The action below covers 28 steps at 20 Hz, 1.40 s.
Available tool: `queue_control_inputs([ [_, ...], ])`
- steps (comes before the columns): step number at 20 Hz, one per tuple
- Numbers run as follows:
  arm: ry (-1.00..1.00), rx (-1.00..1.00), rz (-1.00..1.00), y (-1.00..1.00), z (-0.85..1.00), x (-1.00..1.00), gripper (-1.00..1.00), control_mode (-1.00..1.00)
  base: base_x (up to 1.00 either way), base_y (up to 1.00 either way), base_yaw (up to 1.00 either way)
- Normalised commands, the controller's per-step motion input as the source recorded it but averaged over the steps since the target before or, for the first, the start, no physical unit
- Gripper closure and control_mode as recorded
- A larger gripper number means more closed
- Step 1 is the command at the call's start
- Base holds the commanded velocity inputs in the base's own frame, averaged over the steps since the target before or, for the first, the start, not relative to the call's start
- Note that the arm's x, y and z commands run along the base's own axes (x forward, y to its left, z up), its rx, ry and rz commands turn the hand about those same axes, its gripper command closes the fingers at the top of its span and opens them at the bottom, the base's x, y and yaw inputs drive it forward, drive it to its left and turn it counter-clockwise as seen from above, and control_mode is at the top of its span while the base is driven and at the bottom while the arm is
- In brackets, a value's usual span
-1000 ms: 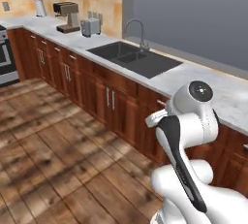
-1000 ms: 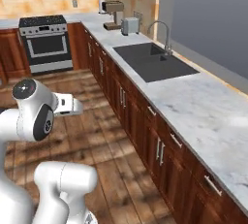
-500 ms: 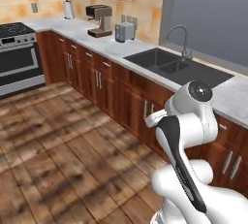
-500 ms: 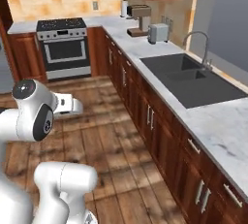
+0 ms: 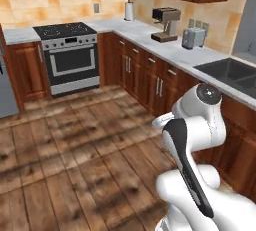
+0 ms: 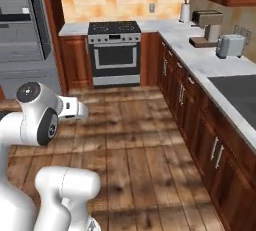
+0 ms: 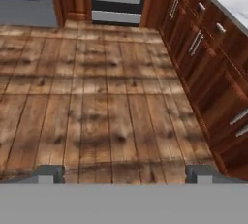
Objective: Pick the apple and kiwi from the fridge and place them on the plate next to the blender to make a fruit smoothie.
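The fridge [image 6: 20, 30] is a tall grey cabinet at the upper left of the right base view, its door open. Its grey side shows at the left edge of the left base view [image 5: 7, 92], and its foot is at the top left of the hand view [image 7: 24, 2]. My gripper [image 7: 126, 174] is open over bare wooden floor, with nothing between its two fingertips [image 7: 48, 173]. The apple, kiwi, plate and blender are out of view.
A stove [image 6: 114, 50] stands against the back wall beside the fridge. On the long counter [image 6: 200, 60] along the right are a coffee machine [image 6: 206, 25], a toaster [image 6: 229, 46] and a sink [image 5: 230, 70]. Wooden floor [image 5: 75, 145] lies open ahead.
The whole picture has shifted as the base turned left. The sink slid to the right, and the stove and fridge came into view. The gripper stays open.
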Motion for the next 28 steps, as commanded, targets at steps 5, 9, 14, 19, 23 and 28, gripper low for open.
queue_control_inputs([
  [5, 0.00, 0.00, 0.00, 0.00, 0.00, 0.00, -1.00, 1.00, 0.72, 1.00, 0.49],
  [9, 0.00, 0.00, 0.00, 0.00, 0.00, 0.00, -1.00, 1.00, 1.00, 0.97, 0.19],
  [14, 0.00, 0.00, 0.00, 0.00, 0.00, 0.00, -1.00, 1.00, 1.00, 0.76, 0.02],
  [19, 0.00, 0.00, 0.00, 0.00, 0.00, 0.00, -1.00, 1.00, 1.00, 0.33, -0.02],
  [23, 0.00, 0.00, 0.00, 0.00, 0.00, 0.00, -1.00, 1.00, 1.00, 0.04, -0.03],
  [28, 0.00, 0.00, 0.00, 0.00, 0.00, 0.00, -1.00, 1.00, 1.00, 0.43, 0.00],
])
